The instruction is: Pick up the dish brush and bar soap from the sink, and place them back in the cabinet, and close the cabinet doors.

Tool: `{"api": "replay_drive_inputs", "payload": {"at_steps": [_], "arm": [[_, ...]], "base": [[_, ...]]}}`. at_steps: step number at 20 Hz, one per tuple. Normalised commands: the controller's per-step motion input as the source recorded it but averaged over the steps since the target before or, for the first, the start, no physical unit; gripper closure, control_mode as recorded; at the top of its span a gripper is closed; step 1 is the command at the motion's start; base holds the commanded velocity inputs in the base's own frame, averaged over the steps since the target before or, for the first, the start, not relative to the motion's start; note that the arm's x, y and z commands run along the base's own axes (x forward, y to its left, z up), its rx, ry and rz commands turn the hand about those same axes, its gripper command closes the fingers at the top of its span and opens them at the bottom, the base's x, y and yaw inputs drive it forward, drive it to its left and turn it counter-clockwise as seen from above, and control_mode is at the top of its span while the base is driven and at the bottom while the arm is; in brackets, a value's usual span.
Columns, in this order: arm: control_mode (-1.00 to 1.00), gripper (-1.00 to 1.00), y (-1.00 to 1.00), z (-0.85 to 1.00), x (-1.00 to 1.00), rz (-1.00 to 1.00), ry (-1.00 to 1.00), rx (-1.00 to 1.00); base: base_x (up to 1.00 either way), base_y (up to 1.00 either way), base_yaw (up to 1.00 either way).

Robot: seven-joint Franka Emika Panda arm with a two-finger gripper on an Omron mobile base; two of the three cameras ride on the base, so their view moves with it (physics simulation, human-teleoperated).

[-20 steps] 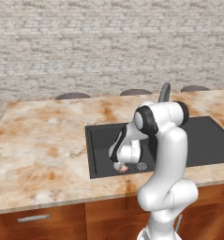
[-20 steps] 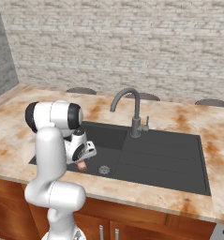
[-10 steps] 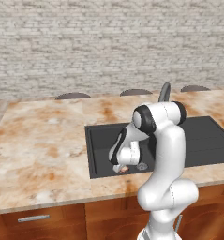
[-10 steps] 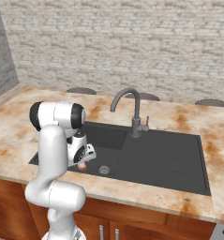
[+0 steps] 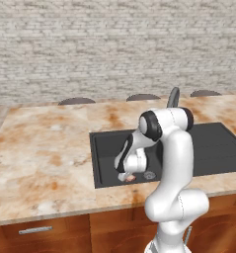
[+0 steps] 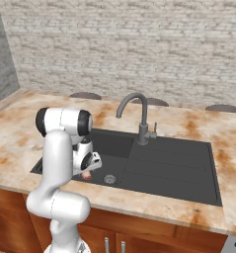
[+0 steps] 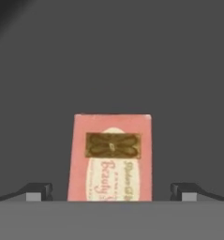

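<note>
The gripper (image 7: 111,192) was down inside the sink (image 5: 104,143), near the basin's front edge and just beside the drain (image 6: 108,179). Its two fingertips (image 7: 38,191) stood wide apart, clamped on nothing. The bar soap (image 7: 111,157) lay flat on the dark basin floor between them, with clear gaps on either side, its pinkish-red face with a gold emblem and pale oval label turned up. From the base it showed as a small pink patch (image 5: 131,178) below the hand. The faucet (image 6: 139,118) stood at the sink's back edge, on its dark rim.
</note>
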Motion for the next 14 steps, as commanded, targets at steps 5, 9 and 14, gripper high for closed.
{"api": "replay_drive_inputs", "payload": {"at_steps": [5,9,14], "arm": [[-1.00,-1.00,0.05,-0.08,0.20,0.00,0.07,0.00],[-1.00,-1.00,0.08,-0.15,0.13,0.00,0.07,0.00],[-1.00,-1.00,0.08,-0.18,0.08,0.00,0.06,0.00]], "base": [[0.00,0.00,0.00],[0.00,0.00,0.00],[0.00,0.00,0.00]]}}
